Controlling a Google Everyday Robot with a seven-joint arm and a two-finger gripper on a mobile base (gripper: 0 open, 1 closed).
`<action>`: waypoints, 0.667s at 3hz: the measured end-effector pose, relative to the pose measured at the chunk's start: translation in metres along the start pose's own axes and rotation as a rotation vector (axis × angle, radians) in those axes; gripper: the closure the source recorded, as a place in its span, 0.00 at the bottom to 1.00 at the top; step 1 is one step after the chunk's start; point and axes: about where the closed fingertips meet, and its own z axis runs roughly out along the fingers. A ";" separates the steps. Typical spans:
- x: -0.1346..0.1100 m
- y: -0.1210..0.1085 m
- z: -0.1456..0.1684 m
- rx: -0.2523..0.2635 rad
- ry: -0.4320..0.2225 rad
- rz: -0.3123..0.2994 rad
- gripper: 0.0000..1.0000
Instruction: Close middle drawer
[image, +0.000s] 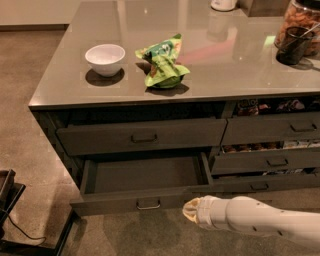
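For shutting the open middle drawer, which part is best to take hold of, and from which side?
Grip the metal loop handle centred on the middle drawer front, coming from the front: the loop stands out from the flat panel. The end effector sits low, right of it in view.

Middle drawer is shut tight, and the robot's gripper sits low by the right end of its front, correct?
No, the camera view shows the middle drawer pulled out, not shut. The gripper does sit low by the right end of its front.
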 end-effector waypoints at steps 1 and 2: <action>0.014 -0.005 0.043 0.026 -0.028 -0.011 1.00; 0.014 -0.005 0.043 0.026 -0.028 -0.011 1.00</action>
